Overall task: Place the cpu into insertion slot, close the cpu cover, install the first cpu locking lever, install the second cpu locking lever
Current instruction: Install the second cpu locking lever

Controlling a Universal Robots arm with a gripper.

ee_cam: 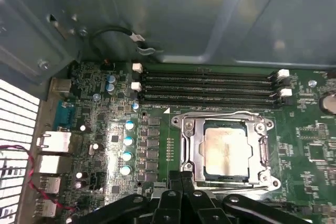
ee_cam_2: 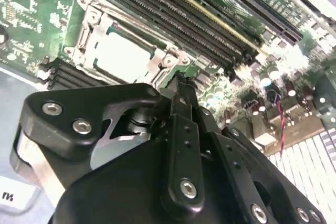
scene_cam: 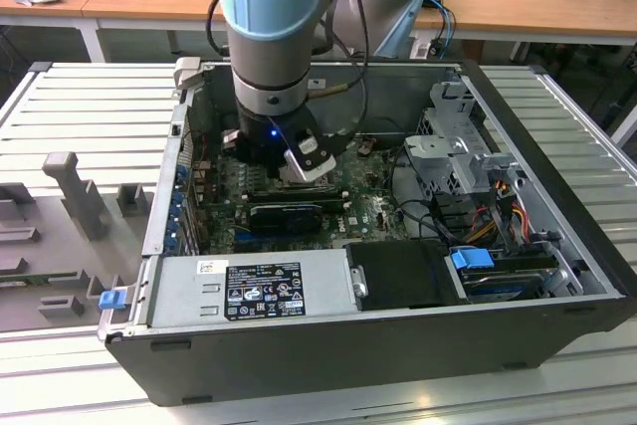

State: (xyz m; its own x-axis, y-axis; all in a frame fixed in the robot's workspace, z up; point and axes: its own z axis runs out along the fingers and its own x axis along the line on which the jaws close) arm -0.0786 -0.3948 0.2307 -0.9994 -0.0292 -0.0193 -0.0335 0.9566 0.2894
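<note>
Cpu (ee_cam: 226, 150) seated in insertion slot (ee_cam: 189, 153), cpu cover (ee_cam: 226, 120) closed.

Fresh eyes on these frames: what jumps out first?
The arm, blue-capped, plunging into the open computer case in the exterior view. In the first wrist view, the cpu sits in the insertion slot with the cpu cover down around it, the gripper at the socket's edge.

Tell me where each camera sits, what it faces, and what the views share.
Exterior view: off the arm, above the open computer case, looking down; the arm reaches inside.
First wrist view: on the arm, facing the motherboard; cpu in the insertion slot, cpu cover down, gripper at its edge.
Second wrist view: on the arm, behind the gripper.
Shared: both wrist views show the cpu.
</note>
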